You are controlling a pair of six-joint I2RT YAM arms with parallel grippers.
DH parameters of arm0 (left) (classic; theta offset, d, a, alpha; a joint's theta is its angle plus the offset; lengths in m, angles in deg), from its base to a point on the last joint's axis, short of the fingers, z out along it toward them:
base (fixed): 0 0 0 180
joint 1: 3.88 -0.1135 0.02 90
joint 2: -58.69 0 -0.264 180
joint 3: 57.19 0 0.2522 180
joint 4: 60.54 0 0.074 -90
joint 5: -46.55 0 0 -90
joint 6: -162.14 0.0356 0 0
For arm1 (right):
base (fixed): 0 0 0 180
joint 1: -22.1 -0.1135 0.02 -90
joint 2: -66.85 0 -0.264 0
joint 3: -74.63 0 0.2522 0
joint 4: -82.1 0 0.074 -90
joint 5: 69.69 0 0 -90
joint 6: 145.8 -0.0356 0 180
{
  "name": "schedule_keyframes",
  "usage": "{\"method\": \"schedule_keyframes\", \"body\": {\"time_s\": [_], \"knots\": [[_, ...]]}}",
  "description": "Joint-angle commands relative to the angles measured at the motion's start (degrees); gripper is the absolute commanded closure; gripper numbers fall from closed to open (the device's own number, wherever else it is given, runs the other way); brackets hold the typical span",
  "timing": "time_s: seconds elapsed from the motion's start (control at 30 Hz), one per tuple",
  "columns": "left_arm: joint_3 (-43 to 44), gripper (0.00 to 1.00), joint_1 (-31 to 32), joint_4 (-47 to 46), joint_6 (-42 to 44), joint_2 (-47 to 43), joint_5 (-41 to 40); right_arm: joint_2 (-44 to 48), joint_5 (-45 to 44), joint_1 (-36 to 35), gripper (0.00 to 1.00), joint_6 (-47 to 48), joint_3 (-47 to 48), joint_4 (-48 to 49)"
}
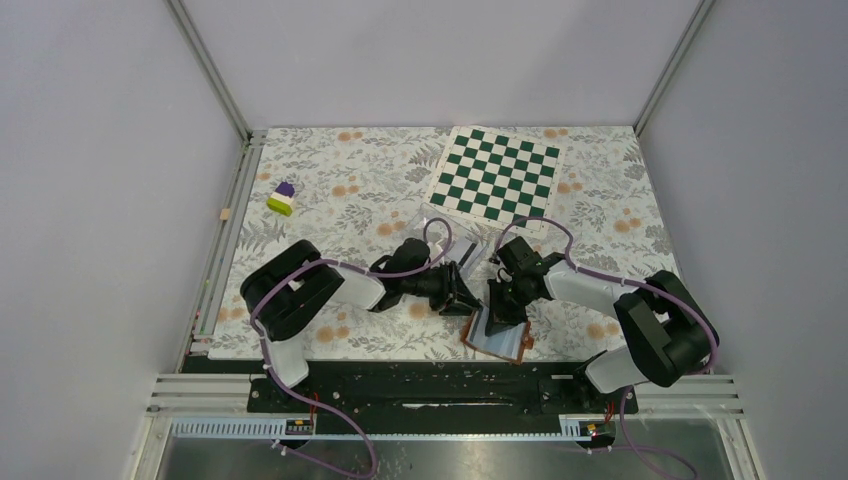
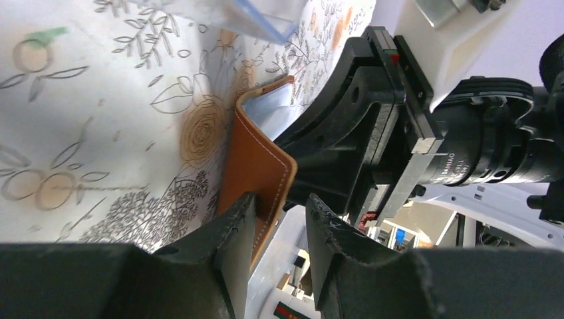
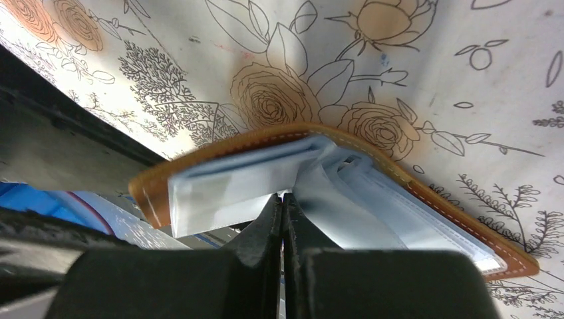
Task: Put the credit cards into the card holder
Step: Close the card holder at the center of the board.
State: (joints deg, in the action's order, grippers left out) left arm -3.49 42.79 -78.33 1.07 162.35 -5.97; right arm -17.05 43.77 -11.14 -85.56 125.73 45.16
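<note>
The card holder (image 1: 497, 337), brown leather with pale blue-grey pockets, lies half open near the table's front edge. My left gripper (image 2: 282, 203) is open. One brown flap (image 2: 256, 166) of the card holder stands in the gap, lying against one finger (image 2: 229, 232), with daylight to the other. My right gripper (image 3: 284, 197) is shut. Its tips press into the fold between the blue-grey pockets (image 3: 346, 199), and I cannot tell whether they pinch anything. In the top view the two grippers meet over the holder, left (image 1: 467, 300) and right (image 1: 498, 302). A credit card with a black stripe shows in the clear plastic case.
A clear plastic case (image 1: 440, 232) lies just behind the grippers, and its corner (image 2: 259, 16) shows in the left wrist view. A green-and-white checkered board (image 1: 495, 175) sits at the back. A purple, white and green block (image 1: 283, 198) is at the far left. The table's front edge is close.
</note>
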Motion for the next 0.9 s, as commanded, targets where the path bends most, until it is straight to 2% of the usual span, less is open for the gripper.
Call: {"method": "schedule_keyframes", "body": {"time_s": [0.0,0.23,0.27,0.37,0.4,0.6,0.67,0.87], "knots": [[2.8,0.67,2.6,-4.1,0.5,2.6,3.5,-0.9,0.0,-0.5,1.00,0.5,0.4,2.3],[7.7,0.68,3.3,18.8,11.9,0.9,-3.7,-0.7,0.1,-0.4,1.00,0.8,0.5,2.2],[8.4,0.73,3.3,21.7,13.1,0.4,-4.7,-0.6,0.2,-0.4,1.00,0.7,0.6,2.0],[9.6,0.97,3.2,27.4,15.3,-1.8,-7.1,0.1,0.7,-0.4,0.99,0.8,1.5,1.5],[9.9,1.00,3.2,29.1,15.6,-2.7,-8.0,0.8,0.8,-0.4,0.98,0.7,1.8,1.2],[15.2,1.00,3.0,48.4,21.8,-9.1,-17.2,5.3,-1.4,-0.4,0.86,1.6,3.4,-1.2],[17.1,1.00,2.3,55.6,23.3,-10.8,-19.9,5.5,-2.1,-0.5,0.84,1.8,3.7,-1.2],[20.6,1.00,1.2,67.8,23.5,-15.8,-28.3,1.2,-2.3,-0.5,0.84,2.7,5.5,-1.1]]}}
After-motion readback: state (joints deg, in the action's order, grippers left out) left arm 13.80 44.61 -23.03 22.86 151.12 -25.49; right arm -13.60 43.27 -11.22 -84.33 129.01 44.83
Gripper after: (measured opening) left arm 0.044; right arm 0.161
